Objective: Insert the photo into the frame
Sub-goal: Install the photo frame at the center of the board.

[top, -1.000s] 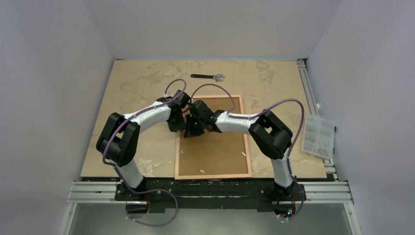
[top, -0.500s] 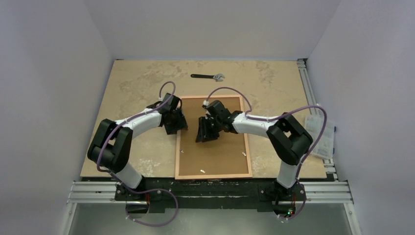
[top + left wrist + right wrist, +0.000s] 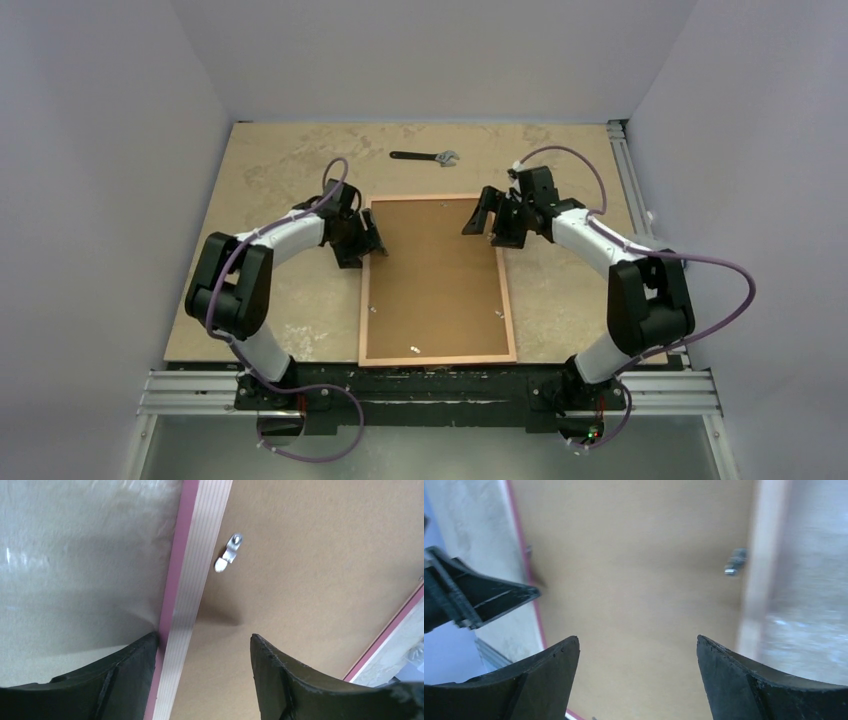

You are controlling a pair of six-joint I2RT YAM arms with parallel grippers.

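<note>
The frame lies face down on the table, with its light wood back up and a plain brown backing board filling it. The photo is hidden. My left gripper is open at the frame's upper left rail. In the left wrist view the gripper straddles the rail, one finger outside the pink edge and the other over the board. My right gripper is open above the board's upper right corner. In the right wrist view nothing is between the fingers of the gripper.
Small metal clips sit along the frame's inner edge, one of them at the right rail. A black wrench lies on the table beyond the frame. The left gripper shows at the left of the right wrist view.
Both grippers have opened. The right arm swung from the board's middle to its upper right corner. The left arm stayed at the frame's left rail.
</note>
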